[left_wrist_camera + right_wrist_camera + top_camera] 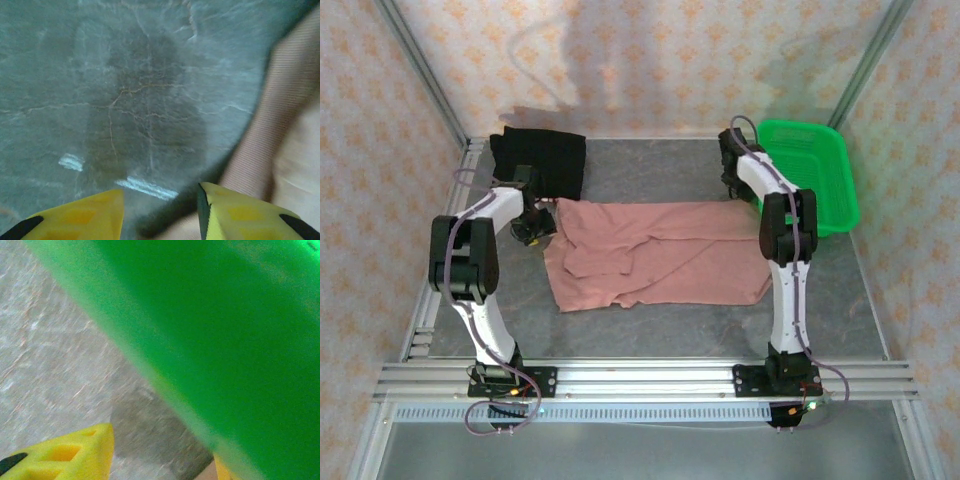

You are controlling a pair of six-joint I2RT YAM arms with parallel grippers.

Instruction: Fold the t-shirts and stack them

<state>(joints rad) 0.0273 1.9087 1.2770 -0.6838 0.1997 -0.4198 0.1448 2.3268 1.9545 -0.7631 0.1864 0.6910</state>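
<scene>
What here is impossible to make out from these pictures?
Pink shirt underside, top view: hidden by its own rumpled folds.
Black shirt near corner, top view: covered by the left arm.
Green basket mesh, right wrist view: blurred, too close.
Left gripper finger bases, left wrist view: cut off by the bottom edge.

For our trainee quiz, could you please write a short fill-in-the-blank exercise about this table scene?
1. The pink shirt lies spread out, not yet ____.
2. The black shirt sits at the table's far ____ corner.
3. The right hand is beside the ____ basket.
4. The left hand is ____, with table visible between its fingers.
Missing words: folded; left; green; open.
</scene>
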